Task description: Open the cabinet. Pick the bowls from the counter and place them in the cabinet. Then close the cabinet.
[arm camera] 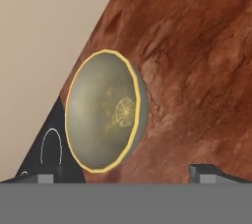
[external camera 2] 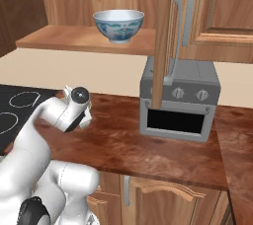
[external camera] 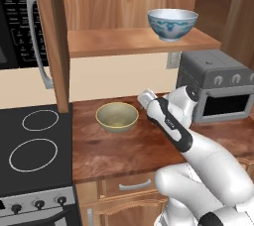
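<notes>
Olive-yellow bowl (external camera: 117,116) sits upright on the counter (external camera: 124,153), toward its back edge, near the stovetop (external camera: 34,145) side. White-and-blue bowl (external camera: 172,24) stands on the cabinet (external camera: 54,36) shelf, near its front edge, doors open. Gripper (arm camera: 128,178) sits low above the counter just beside the olive bowl, jaws spread wide, holding nothing; fingertips (arm camera: 206,173) apart from the bowl. Toaster oven (external camera 2: 179,101) at counter's back.
</notes>
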Available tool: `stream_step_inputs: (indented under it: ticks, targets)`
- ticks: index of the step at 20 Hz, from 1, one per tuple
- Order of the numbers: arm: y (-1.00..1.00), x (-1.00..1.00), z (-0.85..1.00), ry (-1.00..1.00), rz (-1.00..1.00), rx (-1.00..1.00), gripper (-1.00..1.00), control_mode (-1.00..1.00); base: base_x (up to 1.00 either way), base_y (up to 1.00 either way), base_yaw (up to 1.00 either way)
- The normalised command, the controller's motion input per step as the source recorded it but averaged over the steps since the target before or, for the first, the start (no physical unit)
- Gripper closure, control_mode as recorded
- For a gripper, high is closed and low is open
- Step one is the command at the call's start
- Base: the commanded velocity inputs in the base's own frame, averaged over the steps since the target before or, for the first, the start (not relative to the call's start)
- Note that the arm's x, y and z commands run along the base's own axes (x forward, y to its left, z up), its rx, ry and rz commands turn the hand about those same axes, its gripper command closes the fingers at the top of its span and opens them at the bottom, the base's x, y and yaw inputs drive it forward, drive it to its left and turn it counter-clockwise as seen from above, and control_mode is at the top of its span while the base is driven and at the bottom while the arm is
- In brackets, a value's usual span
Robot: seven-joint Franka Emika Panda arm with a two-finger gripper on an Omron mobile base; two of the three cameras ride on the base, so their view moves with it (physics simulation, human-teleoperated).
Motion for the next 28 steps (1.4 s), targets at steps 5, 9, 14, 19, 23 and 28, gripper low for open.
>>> stream_step_inputs:
  ticks: [5,9,14,19,23,28]
  targets:
    - [0.14,0.23,-0.19,0.00,0.00,-0.03,-1.00,-1.00,0.00,0.00,0.00]
    - [0.02,0.16,-0.25,0.01,0.00,-0.03,-1.00,-1.00,0.00,0.00,0.00]
    - [0.00,0.13,-0.21,0.03,0.00,-0.03,-1.00,-1.00,0.00,0.00,0.00]
    - [0.01,0.15,-0.16,0.00,0.00,-0.03,-1.00,-1.00,0.00,0.00,0.00]
    - [0.00,0.11,-0.13,0.00,0.00,-0.01,-1.00,-1.00,0.00,0.00,0.00]
    - [0.00,0.08,-0.17,0.00,0.00,-0.01,-1.00,-1.00,0.00,0.00,0.00]
